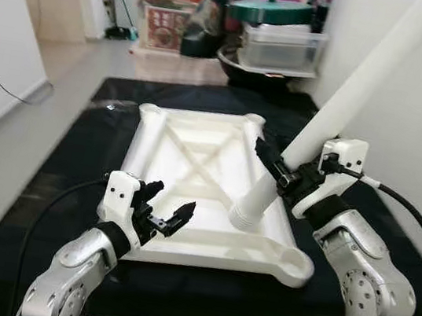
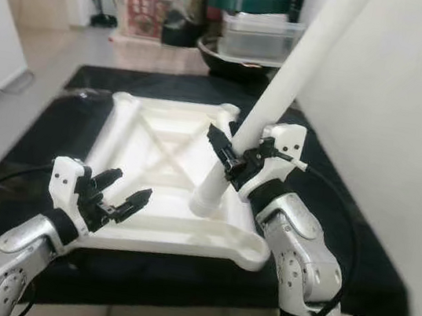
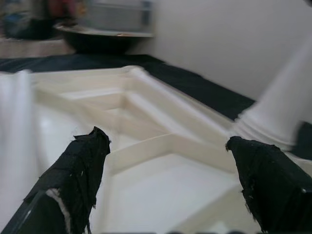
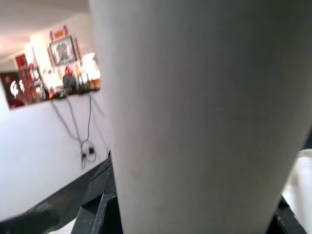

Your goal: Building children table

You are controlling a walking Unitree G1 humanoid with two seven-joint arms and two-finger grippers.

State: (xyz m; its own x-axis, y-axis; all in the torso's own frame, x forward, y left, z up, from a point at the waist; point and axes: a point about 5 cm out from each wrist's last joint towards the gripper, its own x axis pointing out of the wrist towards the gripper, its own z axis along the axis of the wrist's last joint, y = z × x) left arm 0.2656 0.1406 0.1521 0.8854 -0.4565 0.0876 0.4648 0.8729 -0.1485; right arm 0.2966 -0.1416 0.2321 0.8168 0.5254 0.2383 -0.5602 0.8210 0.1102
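Lying upside down on the black mat [image 1: 76, 154], the white tabletop [image 1: 194, 163] fills the centre. At 3 o'clock the right gripper [image 1: 279, 171] has its jaws clamped on the tilted table leg [image 1: 338, 105]. At 7 o'clock the left gripper [image 1: 166, 205] is down low, jaws wide.

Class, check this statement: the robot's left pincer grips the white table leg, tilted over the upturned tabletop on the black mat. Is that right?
Not quite. The right pincer grips the white table leg, as the left eye view shows. The left pincer is open and empty. The leg is indeed tilted over the upturned tabletop on the black mat.
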